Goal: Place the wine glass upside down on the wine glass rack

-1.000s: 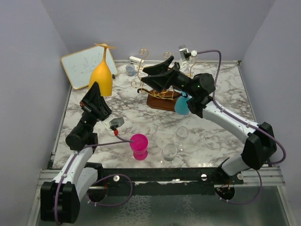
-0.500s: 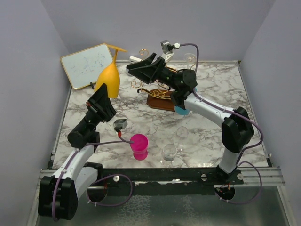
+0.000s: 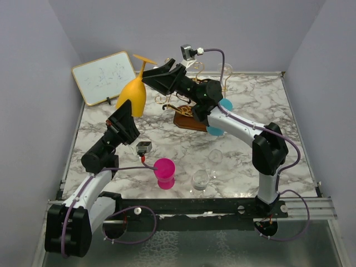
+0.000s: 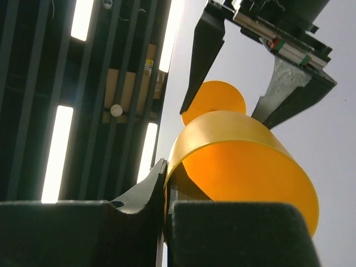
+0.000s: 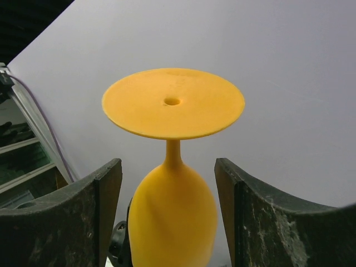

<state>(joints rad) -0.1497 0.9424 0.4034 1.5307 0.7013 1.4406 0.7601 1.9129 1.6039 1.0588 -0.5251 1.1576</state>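
Your left pincer (image 3: 128, 111) is clamped shut on the rim of the orange glass (image 3: 133, 95) and holds it off the bench (image 3: 261, 100), foot up. In the top view the glass's long axis runs from the rim at 7 o'clock to the foot at 1 o'clock, leaning toward the rack (image 3: 182, 118). Your right pincer (image 3: 149, 76) stands well open and holds nothing, just at 3 o'clock of the stem. In the right wrist view the stem stands dead ahead between the two fingers (image 5: 105, 211), with a gap on either side and the foot disc above them. The handover, I judge, turns on closing square across that stem, under the foot. The rack lies at 4 o'clock of the glass, partly behind the right arm, so you cannot read its hooks well from here. There is open room above the glass; the whiteboard (image 3: 103, 75) stands near at 9 o'clock, so swing toward 3, not 9
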